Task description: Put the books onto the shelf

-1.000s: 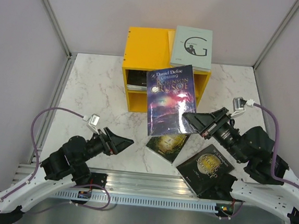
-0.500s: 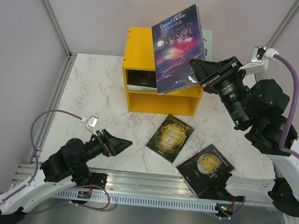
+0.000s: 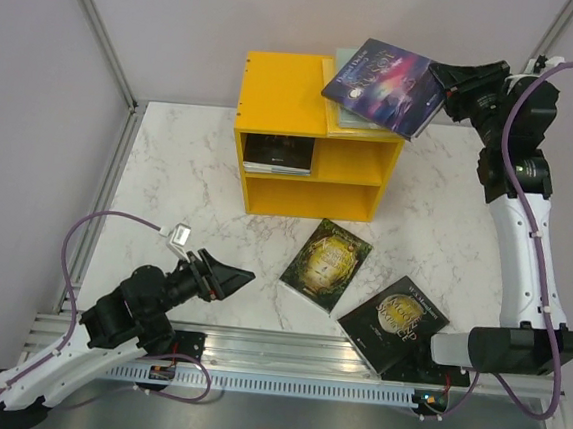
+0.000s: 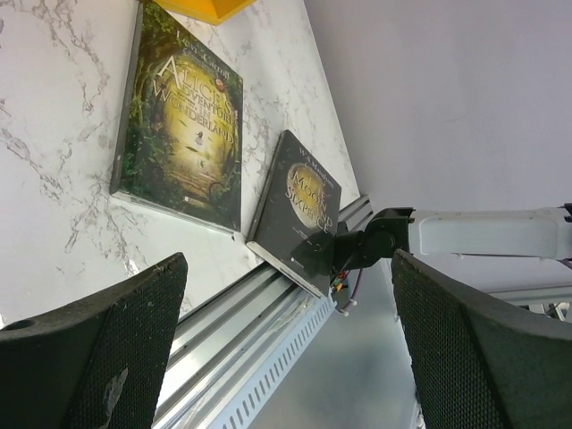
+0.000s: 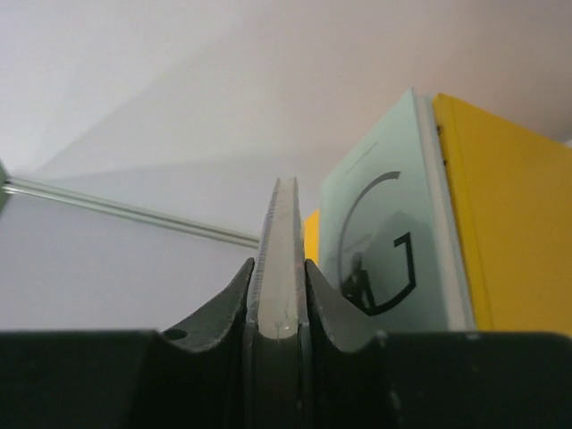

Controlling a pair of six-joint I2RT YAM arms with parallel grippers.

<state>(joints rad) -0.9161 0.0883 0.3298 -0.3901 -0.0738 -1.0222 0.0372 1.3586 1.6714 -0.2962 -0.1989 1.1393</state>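
The right gripper is pinching the galaxy book by one edge above the shelf; thick and stiff, it is holding its shape.

The overhead camera sits high above and behind my bases. It faces down and forward, far enough back to take in the whole table, both arms and the shelf.

My left wrist camera rides just behind my left gripper, low over the marble. It looks out past the fingertips at the Alice book and the moon-cover book ahead, and both also show from overhead.

My right wrist camera sits close behind my right gripper, edge-on to the galaxy-cover book between the fingers. Beyond the tips are the grey G book and the shelf's top, shared with the overhead view.
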